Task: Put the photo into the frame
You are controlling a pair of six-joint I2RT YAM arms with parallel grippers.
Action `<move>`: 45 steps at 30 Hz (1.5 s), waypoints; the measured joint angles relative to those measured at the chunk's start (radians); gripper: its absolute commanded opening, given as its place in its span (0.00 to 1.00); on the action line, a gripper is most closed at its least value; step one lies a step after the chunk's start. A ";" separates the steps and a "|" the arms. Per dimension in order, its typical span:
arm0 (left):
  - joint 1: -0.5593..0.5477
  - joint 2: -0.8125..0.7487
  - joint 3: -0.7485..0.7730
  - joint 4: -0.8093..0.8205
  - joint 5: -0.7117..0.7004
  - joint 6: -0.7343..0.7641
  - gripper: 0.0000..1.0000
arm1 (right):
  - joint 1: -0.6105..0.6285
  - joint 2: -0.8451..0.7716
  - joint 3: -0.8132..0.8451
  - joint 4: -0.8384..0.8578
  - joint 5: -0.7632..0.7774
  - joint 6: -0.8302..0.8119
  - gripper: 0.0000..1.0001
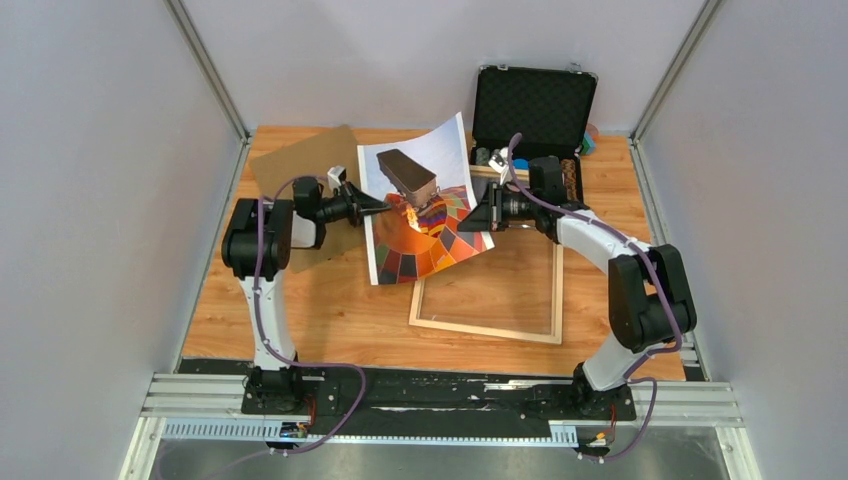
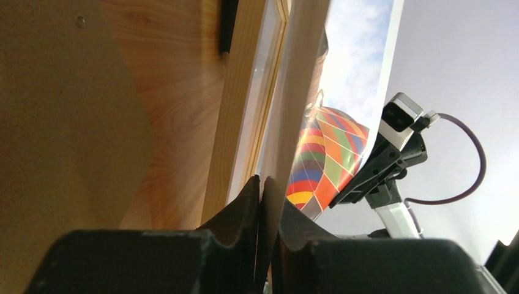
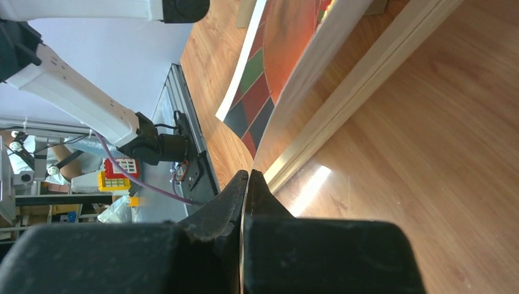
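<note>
I hold the big paper photo [image 1: 420,240] of a stripy hot-air balloon up in the air between my two arms. My left pincer [image 1: 388,208] is pinched shut on its left edge. My right pincer [image 1: 482,215] is pinched shut on its right edge. The photo hangs over the far left corner of the thin light-wood picture frame [image 1: 487,331], which lies flat on the wooden desk [image 1: 330,310]. I cannot tell if the photo's low corner touches anything.

The photo is thin paper, so I think it is very light and floppy. It bends like a slide between my pincers. It looks shiny and has a plain white border. I think it could crease or tear if I pull too hard, and slip if I pinch too softly. The edges are the best place to hold, one on each side, so it spreads out flat.

The frame looks hard and stiff, with straight wooden sides and a see-through pane that shines. A flat brown cardboard sheet [image 1: 300,165] lies at the far left. An open black case [image 1: 530,105] with bumpy foam stands at the far side.
</note>
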 measured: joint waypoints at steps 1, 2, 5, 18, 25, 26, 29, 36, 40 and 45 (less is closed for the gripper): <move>0.000 -0.008 0.000 -0.019 0.003 0.016 0.05 | 0.000 0.000 -0.005 0.000 0.002 -0.005 0.02; 0.000 -0.014 0.000 -0.036 0.005 0.032 0.00 | 0.000 0.000 -0.008 -0.001 0.003 -0.010 0.03; 0.001 -0.040 0.001 -0.118 0.011 0.093 0.00 | 0.000 -0.005 -0.016 -0.001 0.010 -0.023 0.08; -0.006 -0.236 0.120 -0.564 0.027 0.480 0.00 | -0.008 -0.130 -0.085 -0.044 0.078 -0.098 0.46; -0.097 -0.238 0.176 -0.600 0.040 0.509 0.00 | -0.042 -0.217 -0.148 -0.069 0.109 -0.137 0.52; -0.115 -0.237 0.187 -0.600 0.041 0.509 0.00 | -0.051 -0.229 -0.156 -0.077 0.112 -0.146 0.53; -0.169 -0.215 0.239 -0.586 0.043 0.502 0.00 | -0.088 -0.273 -0.187 -0.115 0.126 -0.177 0.57; -0.250 -0.130 0.285 -0.558 0.035 0.500 0.00 | -0.218 -0.397 -0.259 -0.255 0.153 -0.284 0.79; -0.271 -0.102 0.278 -0.555 0.021 0.498 0.00 | -0.314 -0.491 -0.285 -0.344 0.172 -0.344 0.85; -0.288 -0.098 0.265 -0.544 0.004 0.497 0.00 | -0.444 -0.593 -0.283 -0.423 0.201 -0.416 0.86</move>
